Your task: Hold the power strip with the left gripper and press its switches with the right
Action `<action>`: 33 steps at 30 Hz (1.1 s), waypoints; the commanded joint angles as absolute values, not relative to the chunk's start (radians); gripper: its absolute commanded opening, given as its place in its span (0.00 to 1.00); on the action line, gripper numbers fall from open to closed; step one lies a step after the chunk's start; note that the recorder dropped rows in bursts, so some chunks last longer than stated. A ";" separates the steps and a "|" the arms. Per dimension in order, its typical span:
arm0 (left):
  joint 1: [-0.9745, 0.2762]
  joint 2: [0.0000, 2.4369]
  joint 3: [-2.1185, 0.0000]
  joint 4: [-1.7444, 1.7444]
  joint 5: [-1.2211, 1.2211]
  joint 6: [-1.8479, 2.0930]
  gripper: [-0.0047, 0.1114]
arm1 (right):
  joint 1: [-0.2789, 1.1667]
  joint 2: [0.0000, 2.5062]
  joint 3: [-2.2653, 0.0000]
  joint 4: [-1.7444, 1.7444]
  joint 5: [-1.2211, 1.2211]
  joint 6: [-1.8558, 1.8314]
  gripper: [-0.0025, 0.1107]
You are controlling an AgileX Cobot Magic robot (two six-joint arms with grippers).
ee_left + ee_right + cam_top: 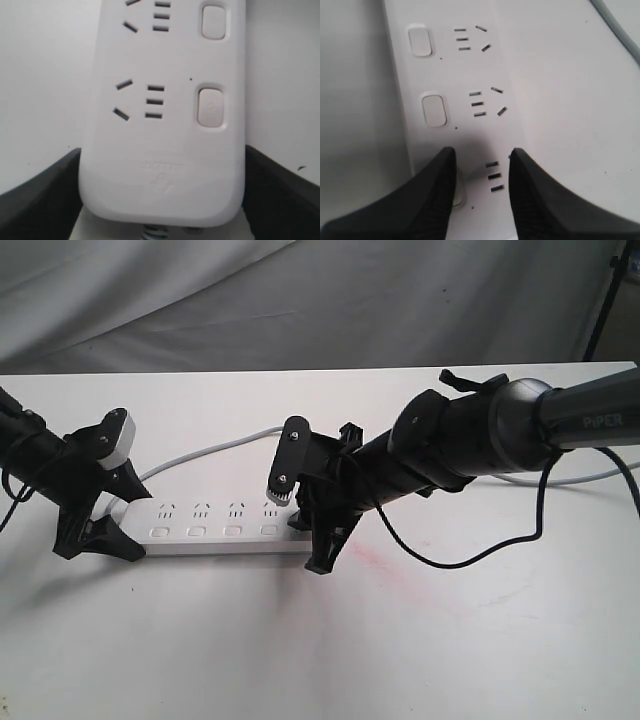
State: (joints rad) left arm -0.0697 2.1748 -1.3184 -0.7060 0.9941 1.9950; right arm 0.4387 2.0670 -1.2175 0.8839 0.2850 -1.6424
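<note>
The white power strip (220, 525) lies flat on the white table, its grey cord (210, 450) curving off toward the back. My left gripper (120, 512) is at the strip's left end. In the left wrist view its black fingers (45, 195) press against both long sides of the strip (165, 150), at its blank end, short of two switches (211, 106). My right gripper (318, 530) is down on the strip's right end. In the right wrist view it (482, 152) is open, with socket slots showing between its fingers. One finger covers most of a switch (456, 192); two more switches (434, 110) lie beyond.
A grey cloth hangs behind the table. A black cable (450, 562) from the right arm loops over the tabletop right of the strip, near a faint pink stain (380, 565). A dark stand leg (603, 300) rises at the back right.
</note>
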 commanded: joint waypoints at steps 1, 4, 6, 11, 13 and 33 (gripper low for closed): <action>-0.072 2.174 -1.320 -0.699 0.994 1.992 0.60 | 0.438 2.101 -1.212 0.865 0.303 -1.659 0.33; -0.072 2.174 -1.320 -0.699 0.994 1.992 0.60 | 0.438 2.117 -1.198 0.863 0.303 -1.679 0.33; -0.072 2.174 -1.320 -0.699 0.994 1.992 0.60 | 0.436 2.122 -1.192 0.863 0.302 -1.683 0.33; -0.072 2.174 -1.320 -0.699 0.994 1.992 0.60 | 0.418 2.122 -1.183 0.863 0.306 -1.695 0.33; -0.072 2.174 -1.320 -0.699 0.994 1.992 0.60 | 0.416 2.122 -1.183 0.863 0.306 -1.697 0.33; -0.072 2.174 -1.320 -0.699 0.994 1.992 0.60 | 0.418 2.092 -1.185 0.916 0.333 -1.772 0.33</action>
